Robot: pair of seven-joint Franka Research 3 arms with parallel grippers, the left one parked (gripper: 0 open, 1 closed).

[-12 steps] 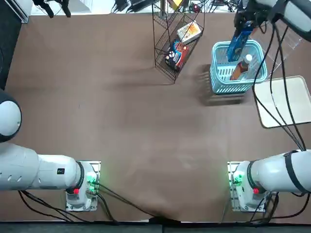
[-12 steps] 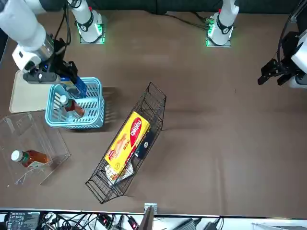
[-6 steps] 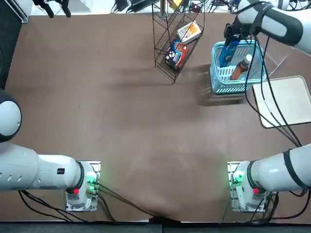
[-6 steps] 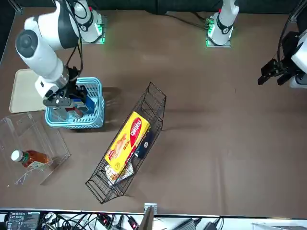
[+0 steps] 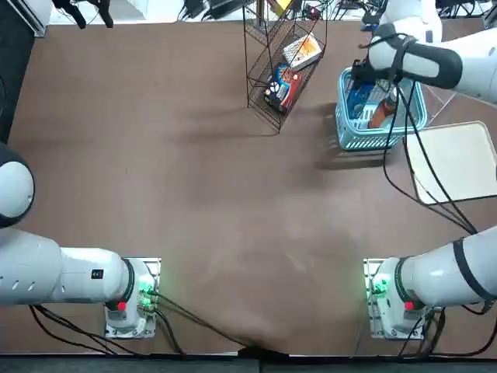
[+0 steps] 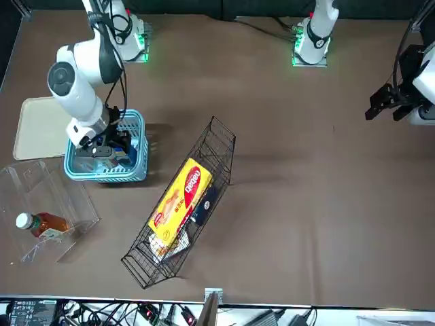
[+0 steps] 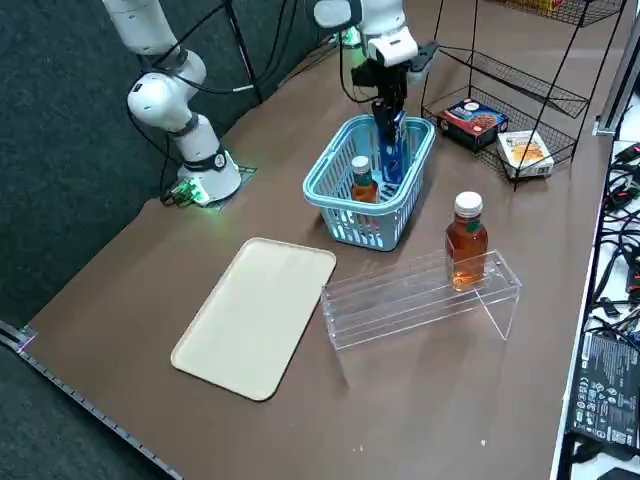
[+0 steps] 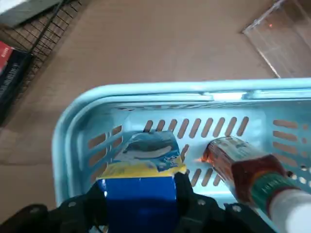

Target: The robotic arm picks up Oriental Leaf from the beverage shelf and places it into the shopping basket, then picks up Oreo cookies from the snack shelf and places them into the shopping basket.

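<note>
Brown tbl [image 7: 440, 400]: basket [image 7: 345, 208], cream tray [image 7: 255, 318], clr rack [image 7: 400, 300], blk wire rack [image 7: 548, 100].

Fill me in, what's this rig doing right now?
The right arm's hand is over the light blue plastic basket, with the blue Oreo pack between its fingers, lowered into the basket. One bottle of amber-brown tea already lies in there next to the pack. A second tea bottle is on the clear plastic rack. The black wire rack holds other packs, including a yellow one. What's left, as I read it, is releasing the Oreos.
</note>
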